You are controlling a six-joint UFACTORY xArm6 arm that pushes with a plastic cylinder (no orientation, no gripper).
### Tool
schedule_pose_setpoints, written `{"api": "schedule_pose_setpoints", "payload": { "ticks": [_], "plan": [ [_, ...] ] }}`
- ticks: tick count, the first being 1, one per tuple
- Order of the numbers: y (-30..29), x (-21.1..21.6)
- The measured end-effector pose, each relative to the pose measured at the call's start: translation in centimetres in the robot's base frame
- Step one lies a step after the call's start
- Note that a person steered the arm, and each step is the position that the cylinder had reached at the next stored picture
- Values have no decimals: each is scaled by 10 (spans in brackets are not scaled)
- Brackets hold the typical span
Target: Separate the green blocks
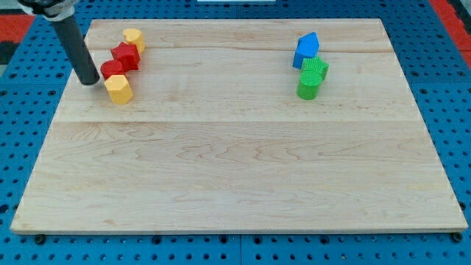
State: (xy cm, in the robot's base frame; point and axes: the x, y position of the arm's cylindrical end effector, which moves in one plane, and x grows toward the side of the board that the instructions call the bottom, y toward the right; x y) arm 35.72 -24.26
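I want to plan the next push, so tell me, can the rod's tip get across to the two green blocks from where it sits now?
Probably yes. My tip sits at the view's left, beside the red blocks, far from the green blocks. The bare board beyond the red and yellow blocks looks free, though a blue block touches the greens from the view's top.

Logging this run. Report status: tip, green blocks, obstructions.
My tip at the board's far left, beside the red blocks. Green blocks touching, far right, not yet separated. Blue block against the upper green one. Path across clear only beyond the red and yellow blocks.
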Motion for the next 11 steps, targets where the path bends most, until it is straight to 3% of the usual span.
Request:
{"api": "schedule_pose_setpoints", "payload": {
  "ticks": [2, 3, 4, 5, 6, 8, 10, 11],
  "plan": [
    [18, 0],
    [7, 16],
    [17, 63],
    [87, 102],
    [195, 106],
    [388, 71],
    [399, 24],
    [384, 23]
  ]
}}
